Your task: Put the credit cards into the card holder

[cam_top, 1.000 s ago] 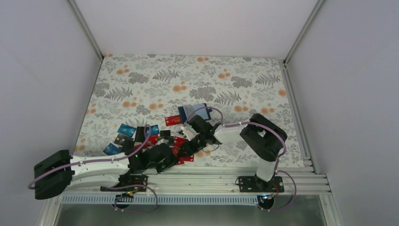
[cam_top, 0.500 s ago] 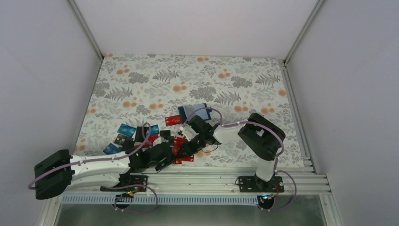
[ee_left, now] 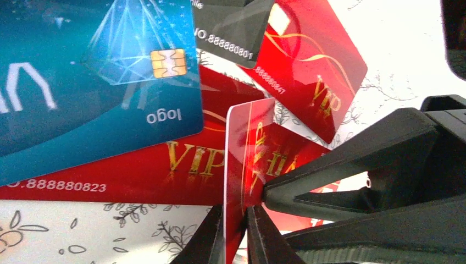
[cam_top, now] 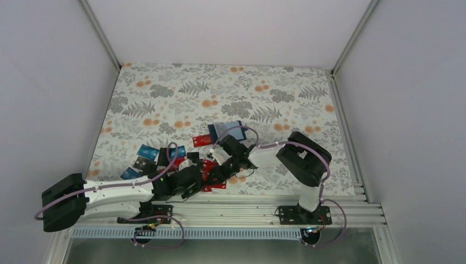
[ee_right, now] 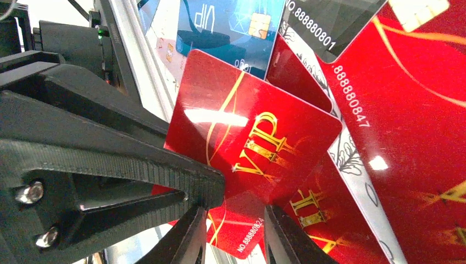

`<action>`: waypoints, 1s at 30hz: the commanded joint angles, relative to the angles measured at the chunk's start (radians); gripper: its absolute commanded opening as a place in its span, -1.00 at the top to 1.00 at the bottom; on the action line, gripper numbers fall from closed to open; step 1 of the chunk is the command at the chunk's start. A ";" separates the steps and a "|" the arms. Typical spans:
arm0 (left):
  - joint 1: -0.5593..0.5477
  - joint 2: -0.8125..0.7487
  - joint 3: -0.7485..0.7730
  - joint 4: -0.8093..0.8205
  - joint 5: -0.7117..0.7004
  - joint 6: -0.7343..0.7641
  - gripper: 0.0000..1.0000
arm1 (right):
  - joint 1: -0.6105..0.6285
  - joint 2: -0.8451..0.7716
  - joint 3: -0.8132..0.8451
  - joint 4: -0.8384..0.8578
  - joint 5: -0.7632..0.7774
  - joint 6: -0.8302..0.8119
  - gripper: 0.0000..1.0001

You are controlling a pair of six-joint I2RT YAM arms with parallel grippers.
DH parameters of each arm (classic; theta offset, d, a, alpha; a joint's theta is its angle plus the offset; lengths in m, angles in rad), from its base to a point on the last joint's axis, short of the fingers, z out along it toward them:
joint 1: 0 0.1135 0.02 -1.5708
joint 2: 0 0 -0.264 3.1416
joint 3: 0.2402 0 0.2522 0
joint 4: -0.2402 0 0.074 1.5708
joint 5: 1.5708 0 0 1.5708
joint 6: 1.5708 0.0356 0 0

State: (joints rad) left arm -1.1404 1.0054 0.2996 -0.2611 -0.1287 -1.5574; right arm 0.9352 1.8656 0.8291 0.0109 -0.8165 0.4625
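My left gripper [ee_left: 235,234] is shut on a red credit card [ee_left: 244,154], which stands on edge low over a heap of cards. In the right wrist view this red card [ee_right: 247,132] shows its gold VIP face. My right gripper [ee_right: 236,236] is open, its fingers on either side of the card's lower corner. One of its fingertips [ee_left: 269,193] touches the card's face. From above, the two grippers meet at the heap [cam_top: 209,175]. The card holder [cam_top: 229,130] lies open further back, navy with a light blue inside.
Beneath the grippers lie blue [ee_left: 99,82], black [ee_left: 231,27] and red [ee_left: 319,66] cards, overlapping. More blue and black cards [cam_top: 144,155] are scattered to the left, and one red card [cam_top: 202,140] lies beside the holder. The aluminium rail [cam_top: 247,212] runs along the near edge.
The left arm has crept slightly away from the near edge with the red card still in its grip. The right arm has barely shifted, its jaws unchanged.
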 commanded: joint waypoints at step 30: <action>0.273 0.356 0.757 -0.109 0.084 0.665 0.95 | -0.516 -0.284 0.189 -0.281 0.128 -0.056 0.19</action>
State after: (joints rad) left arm -0.9504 1.2598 0.9901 -0.4641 -0.1871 -1.0512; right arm 0.4595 1.5143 0.9775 -0.2768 -0.6811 0.4004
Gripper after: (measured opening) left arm 0.026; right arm 0.414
